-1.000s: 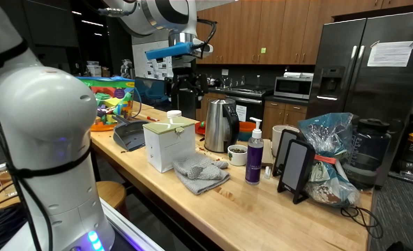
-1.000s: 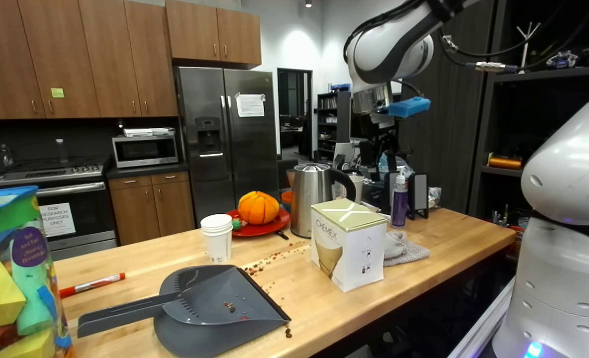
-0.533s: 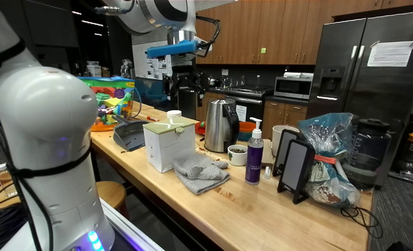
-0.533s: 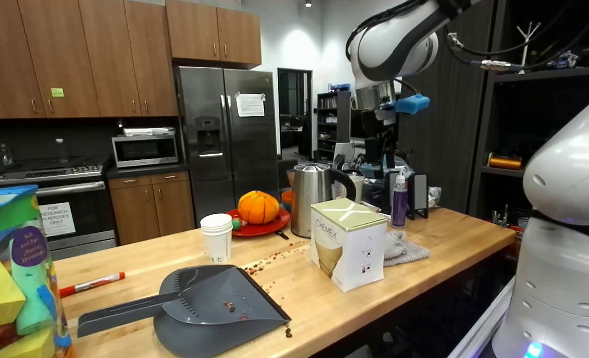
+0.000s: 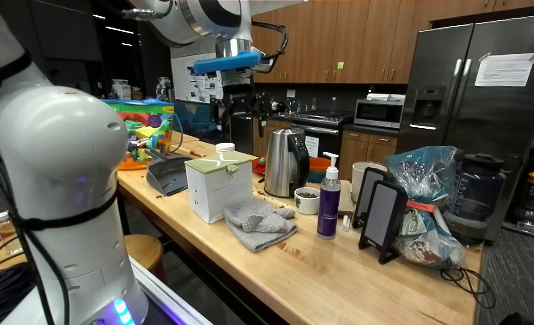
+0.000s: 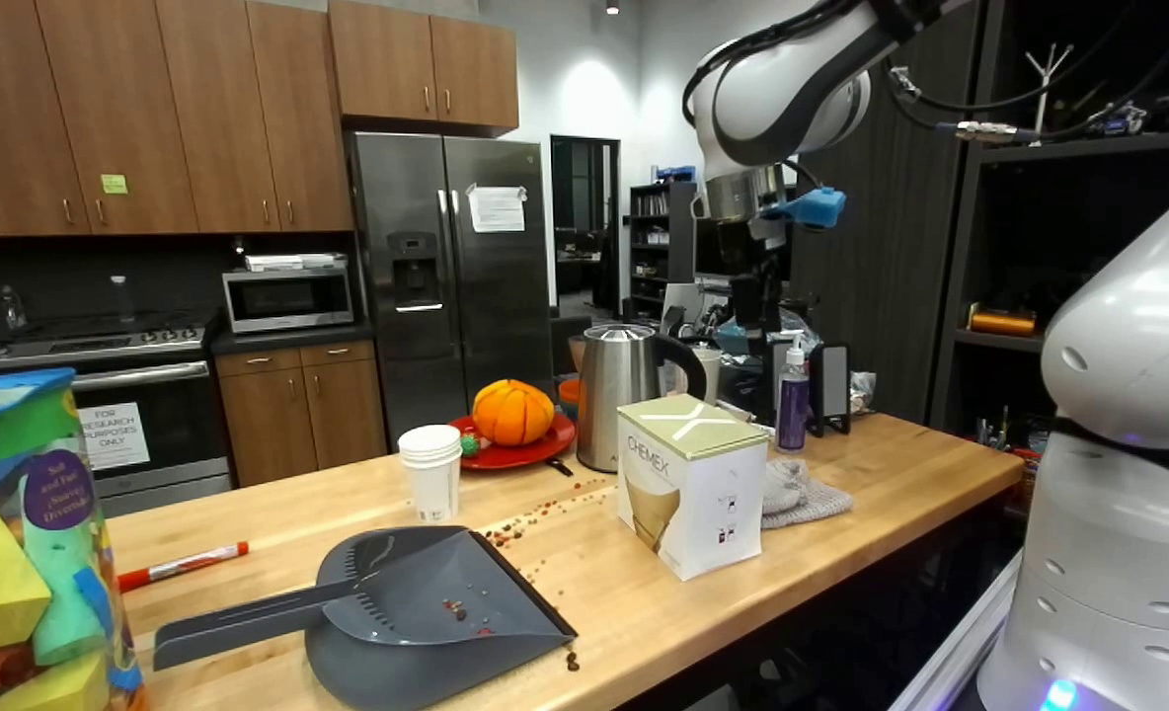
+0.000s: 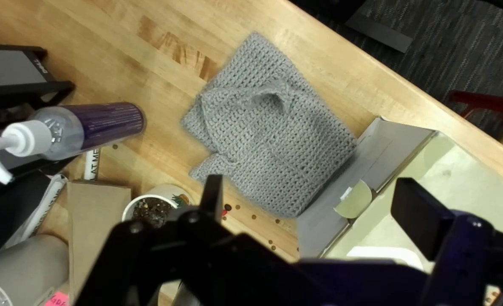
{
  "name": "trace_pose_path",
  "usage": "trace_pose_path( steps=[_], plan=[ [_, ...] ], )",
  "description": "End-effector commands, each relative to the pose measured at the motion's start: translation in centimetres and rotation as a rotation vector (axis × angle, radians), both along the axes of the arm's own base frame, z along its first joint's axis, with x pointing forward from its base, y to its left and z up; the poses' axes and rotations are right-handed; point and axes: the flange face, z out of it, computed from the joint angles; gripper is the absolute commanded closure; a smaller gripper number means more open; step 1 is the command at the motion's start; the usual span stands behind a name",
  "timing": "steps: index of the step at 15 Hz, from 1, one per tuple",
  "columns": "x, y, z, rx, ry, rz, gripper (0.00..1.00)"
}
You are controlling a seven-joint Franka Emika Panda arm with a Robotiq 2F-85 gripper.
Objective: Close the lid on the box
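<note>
Gripper (image 7: 315, 202), wide and empty, has swivelled slightly; lid (image 6: 691, 425) unmoved, flat on box (image 6: 693, 499), closing likely done.

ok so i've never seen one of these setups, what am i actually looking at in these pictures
The white machine is one robot arm; the black part at its end is its pincer. Two pictures come from cameras standing apart from it, and the third from a camera on the arm itself, looking down past the pincer. On the table stand a box with its green lid lying over the top, a kettle and a pump bottle; a dustpan and a grey cloth lie there too, the cloth beside the box. The pincer is open above the table, holding nothing.
</note>
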Motion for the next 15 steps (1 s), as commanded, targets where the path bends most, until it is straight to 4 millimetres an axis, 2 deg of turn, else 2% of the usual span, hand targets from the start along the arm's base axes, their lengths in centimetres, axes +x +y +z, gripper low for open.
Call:
trace_pose_path(
  steps=[1, 5, 15],
  plan=[
    [-0.62, -0.55, -0.22, -0.010, -0.017, 0.044, 0.00],
    [-0.55, -0.79, -0.87, -0.020, -0.015, 0.052, 0.00],
    [-0.22, -0.43, -1.07, -0.011, -0.005, 0.036, 0.00]
  ],
)
